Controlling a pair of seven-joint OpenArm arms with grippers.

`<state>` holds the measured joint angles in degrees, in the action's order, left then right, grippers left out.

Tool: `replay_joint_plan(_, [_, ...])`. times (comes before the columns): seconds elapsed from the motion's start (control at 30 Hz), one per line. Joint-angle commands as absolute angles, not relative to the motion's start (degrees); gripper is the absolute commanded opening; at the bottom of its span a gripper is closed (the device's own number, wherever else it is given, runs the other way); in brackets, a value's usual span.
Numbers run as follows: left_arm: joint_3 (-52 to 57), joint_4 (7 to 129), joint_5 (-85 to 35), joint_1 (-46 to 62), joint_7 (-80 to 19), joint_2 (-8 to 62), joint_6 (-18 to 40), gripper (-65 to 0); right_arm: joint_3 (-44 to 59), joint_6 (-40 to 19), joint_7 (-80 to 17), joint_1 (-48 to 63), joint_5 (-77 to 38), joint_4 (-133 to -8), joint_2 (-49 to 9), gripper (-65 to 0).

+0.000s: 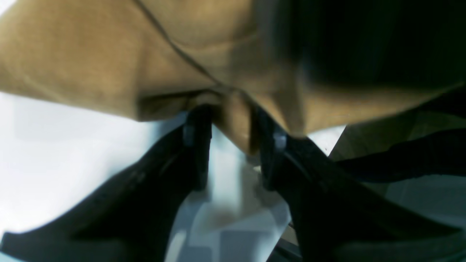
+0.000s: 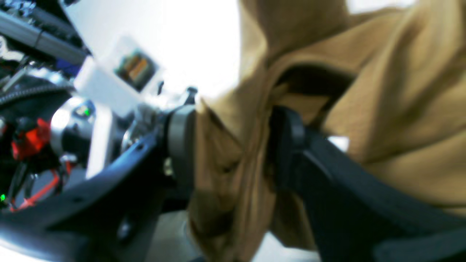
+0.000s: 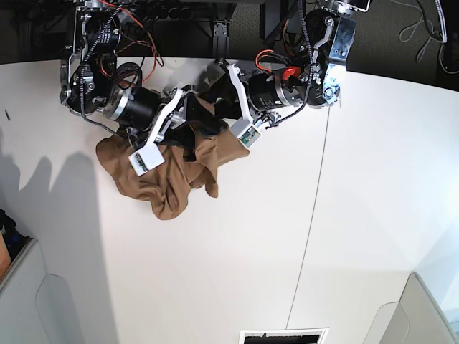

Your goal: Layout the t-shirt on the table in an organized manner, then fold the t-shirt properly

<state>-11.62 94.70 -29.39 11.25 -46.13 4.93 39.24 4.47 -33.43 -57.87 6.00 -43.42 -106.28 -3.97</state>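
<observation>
The tan-brown t-shirt (image 3: 161,179) lies crumpled on the white table (image 3: 323,215), back left of centre. Both grippers meet over its upper right part. In the left wrist view, my left gripper (image 1: 233,131) pinches a small fold of the t-shirt (image 1: 91,62) between its black fingertips (image 1: 198,127), with the table (image 1: 54,153) below. In the right wrist view, my right gripper (image 2: 235,145) stands with its jaws wide apart. A hanging bunch of the t-shirt (image 2: 400,109) fills the gap and touches both fingers (image 2: 287,138). More cloth drapes behind them.
A thin dark seam (image 3: 315,179) runs down the table right of the shirt. A white vent slot (image 3: 283,335) sits at the front edge, with grey panels at the front left (image 3: 21,287) and front right (image 3: 423,308) corners. Cables and arm mounts (image 3: 93,29) crowd the back edge.
</observation>
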Motion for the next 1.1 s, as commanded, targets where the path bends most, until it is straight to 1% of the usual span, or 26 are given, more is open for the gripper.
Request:
replay_joint_plan(0.0, [-11.53,95.53,-30.63,10.68,-45.36,4.95,40.00,-40.9,5.43,-33.85,-55.53,4.89,-45.19,-108.86,-4.12,-34.6])
replay_joint_plan(0.13, [-11.49,95.55,-32.40,10.66,-45.80,4.95,40.00,-40.9,9.78,-33.82,-55.09,1.93,-41.54,-112.46,-4.12,-34.6])
replay_joint_plan(0.27, [-11.16,95.55,-35.03,10.66,-47.57,4.97,40.00,-40.9,14.55,-32.10,-51.37,-1.85,-32.53,-110.87,-4.47,-34.6])
replay_joint_plan(0.33, [-11.07,95.55,-35.55,10.66,-47.81,4.95,40.00,-40.9,16.25,-30.59,-50.50,-3.44,-30.24,-108.60,-5.58,-34.6])
replay_joint_plan(0.4, [-11.07,95.55,-36.40,10.66,-47.81,4.95,40.00,-40.9,17.50,-29.74,-49.80,-4.56,-29.54,-105.21,-7.25,-34.6])
replay_joint_plan(0.6, [-11.07,95.55,-37.30,10.66,-47.83,4.95,40.00,-40.9,18.04,-29.78,-46.17,-5.69,-29.89,-93.65,-11.27,-34.6])
replay_joint_plan(0.7, [-11.07,95.55,-37.28,10.66,-47.86,4.95,40.00,-40.9,18.04,-29.80,-44.95,-5.74,-30.24,-90.06,-11.77,-34.6])
replay_joint_plan(0.8, [-11.07,95.55,-37.30,10.66,-47.83,4.95,40.00,-40.9,17.89,-30.41,-45.39,-5.67,-33.08,-88.58,-11.55,-35.3])
replay_joint_plan(0.83, [-11.07,95.55,-37.30,10.66,-47.81,4.93,40.00,-40.9,17.87,-30.46,-46.15,-5.69,-34.04,-88.60,-11.53,-38.8])
replay_joint_plan(0.87, [-11.07,95.55,-37.30,10.63,-47.81,4.95,40.00,-40.9,17.89,-30.46,-46.85,-5.72,-35.29,-88.71,-11.60,-45.6])
replay_joint_plan(0.93, [-11.07,95.55,-37.21,10.66,-47.81,4.95,40.00,-40.9,17.89,-30.48,-47.90,-5.67,-36.58,-89.41,-11.55,-64.5])
replay_joint_plan(1.07, [-11.07,95.55,-36.42,10.66,-47.81,4.95,40.00,-40.9,17.89,-32.01,-49.98,-5.63,-40.14,-92.51,-11.55,-65.0])
